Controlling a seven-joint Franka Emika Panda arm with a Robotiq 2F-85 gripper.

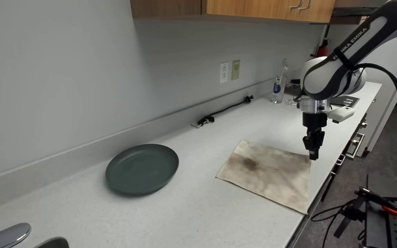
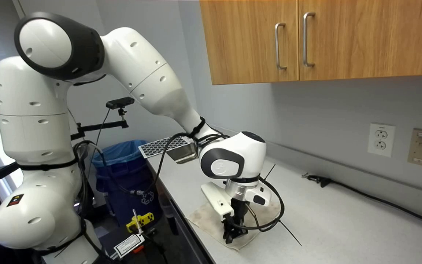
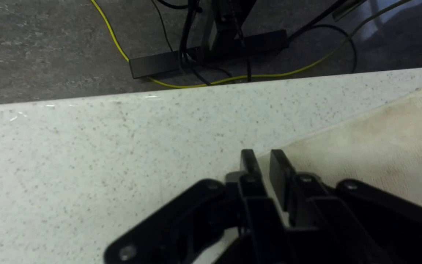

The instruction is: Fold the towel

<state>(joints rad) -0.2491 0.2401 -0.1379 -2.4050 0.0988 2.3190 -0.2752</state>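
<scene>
**Narrow tool [image 1: 314, 157] at a corner of the flat towel [image 1: 271, 177]**

Nearest to me, a smooth grey metal piece [image 1: 7, 236] shows only in part; I cannot tell what it belongs to. Past it a round, dark grey-green plate [image 1: 142, 168] sits on the white table [image 1: 184, 213], nearer the back edge and well apart from the towel.

The towel comes next. It lies flat beside the table's front edge, one corner reaching that edge. It is thin and beige-cream, with brownish blotches, darkest in a patch on the side toward the plate.

At the towel's corner just beyond, on the side of the front edge, the tool points down at a slight tilt. It is narrow: in the wrist view its two fingers [image 3: 248, 161] stand slightly parted, with pale towel showing in the slim gap. Whether they touch it I cannot tell. The black and white arm [image 2: 152, 79] reaches in over the table's front edge.

Farther off, a small black clamp [image 1: 206, 120] lies near the back edge, and beyond it a clear bottle [image 1: 280, 86] stands upright, also by that edge. A wood-fronted cabinet [image 1: 267, 8] hangs higher up, over the back edge.
</scene>
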